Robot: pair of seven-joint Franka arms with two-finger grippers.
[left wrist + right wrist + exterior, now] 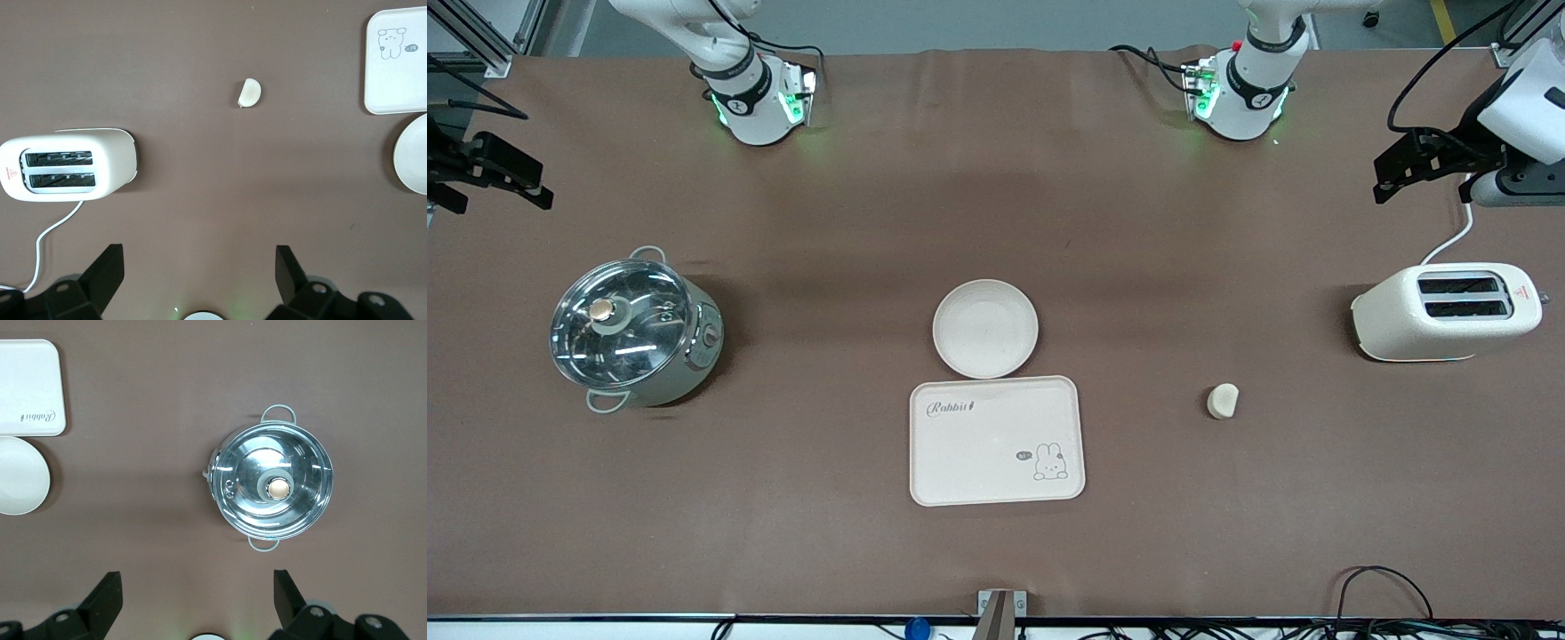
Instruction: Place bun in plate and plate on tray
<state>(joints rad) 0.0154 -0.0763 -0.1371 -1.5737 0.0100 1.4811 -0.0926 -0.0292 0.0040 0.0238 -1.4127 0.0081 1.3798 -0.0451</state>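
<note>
The bun (1223,400), a small cream lump, lies on the brown table between the tray and the toaster; it also shows in the left wrist view (249,93). The round plate (985,328) is empty and touches the edge of the Rabbit tray (996,440) that is farther from the front camera. The tray holds nothing. My left gripper (1392,173) is open and empty, up over the left arm's end of the table above the toaster; its jaws (199,257) stand wide apart. My right gripper (544,187) is open and empty over the right arm's end; the right wrist view (195,580) shows it too.
A cream toaster (1447,311) with a white cord stands toward the left arm's end. A steel pot with a glass lid (633,331) stands toward the right arm's end. Plate (20,475) and tray (30,387) show at the edge of the right wrist view.
</note>
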